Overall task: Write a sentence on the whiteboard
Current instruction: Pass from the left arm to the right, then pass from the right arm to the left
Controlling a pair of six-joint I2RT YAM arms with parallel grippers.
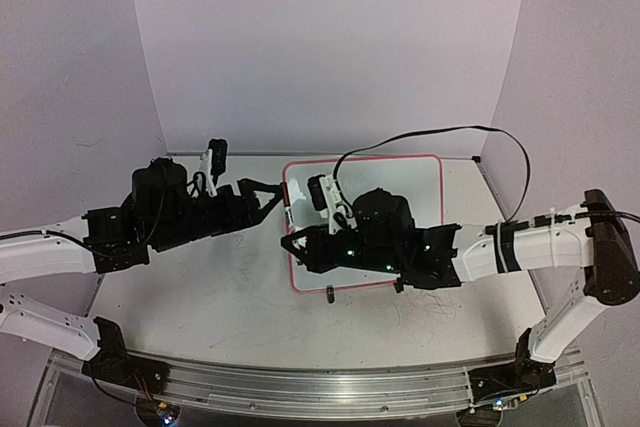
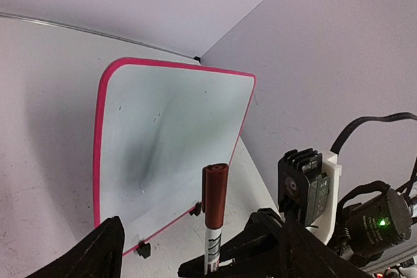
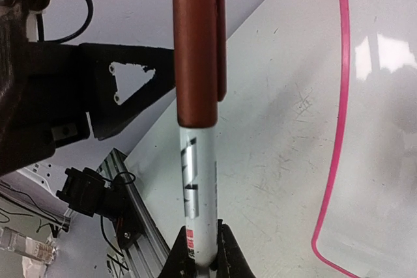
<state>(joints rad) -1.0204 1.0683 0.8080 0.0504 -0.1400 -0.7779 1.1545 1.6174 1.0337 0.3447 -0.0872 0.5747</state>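
Note:
The whiteboard [image 1: 400, 182] stands propped up, leaning back, at the table's middle back, white with a pink rim; it also shows in the left wrist view [image 2: 176, 128] and at the right of the right wrist view [image 3: 384, 148]. No sentence shows on its face. My right gripper [image 1: 295, 239] [image 3: 202, 262] is shut on the lower barrel of a white marker [image 3: 195, 180] with a dark red cap [image 3: 195, 43] on, held upright just off the board's left edge. My left gripper [image 1: 272, 199] [image 2: 195, 266] stands open around the marker [image 2: 214, 226], its fingers [image 2: 98, 255] clear of it.
Two black clip feet [image 2: 143, 249] sit on the board's near rim. A black cable [image 1: 440, 135] arcs over the board from the right arm. The scuffed white tabletop [image 1: 220, 297] ends at an aluminium rail [image 1: 320, 387] in front; grey walls close the back and sides.

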